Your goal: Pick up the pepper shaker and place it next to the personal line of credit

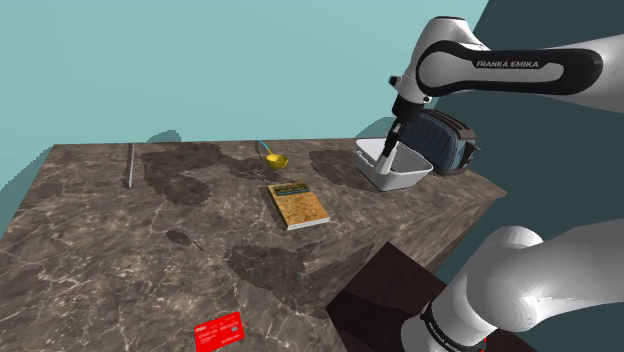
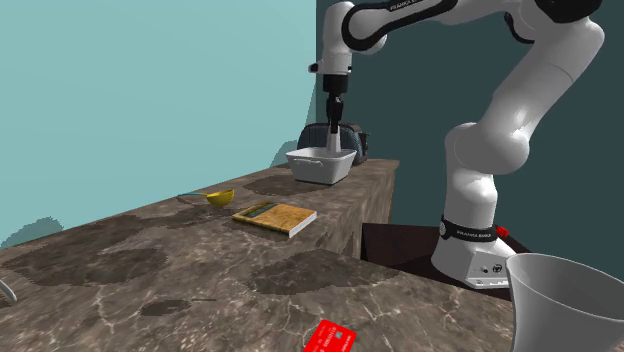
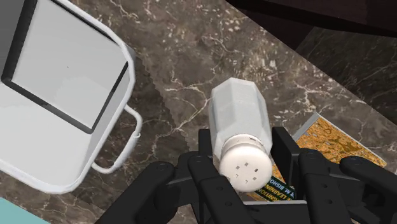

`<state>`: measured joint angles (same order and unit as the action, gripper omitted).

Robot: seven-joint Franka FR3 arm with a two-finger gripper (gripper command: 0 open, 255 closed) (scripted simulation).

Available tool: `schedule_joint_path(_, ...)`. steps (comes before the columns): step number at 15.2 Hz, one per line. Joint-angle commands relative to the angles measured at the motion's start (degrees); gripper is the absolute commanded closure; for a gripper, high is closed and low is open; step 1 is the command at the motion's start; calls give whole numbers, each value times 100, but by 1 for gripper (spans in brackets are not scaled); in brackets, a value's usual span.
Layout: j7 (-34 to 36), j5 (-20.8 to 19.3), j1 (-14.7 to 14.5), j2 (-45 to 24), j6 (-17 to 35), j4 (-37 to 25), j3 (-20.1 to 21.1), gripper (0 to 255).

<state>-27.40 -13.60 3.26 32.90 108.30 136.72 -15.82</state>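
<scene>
Wrist view has the claw [image 3: 245, 151] pinching the white shaker [image 3: 236, 121] above the counter [image 3: 191, 57] — pickup looks done — the red card [image 1: 219, 330] well apart, placing undone.

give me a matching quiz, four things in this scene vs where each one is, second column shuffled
Things:
1. pepper shaker
2. card
3. book
4. white tub

Places:
A. lying flat near the middle of the counter
B. clasped in the gripper's jaws
C. at the counter's far right corner in the shoulder view
D. red, by the counter's near edge in the shoulder view

Pairs: 1-B, 2-D, 3-A, 4-C
</scene>
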Motion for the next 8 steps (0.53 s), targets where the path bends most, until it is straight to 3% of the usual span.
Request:
schedule_joint_path(1,-2,15,-7,15,-110,-92,21,255)
schedule_joint_path(8,984,395,-361,333,-280,205,865,255)
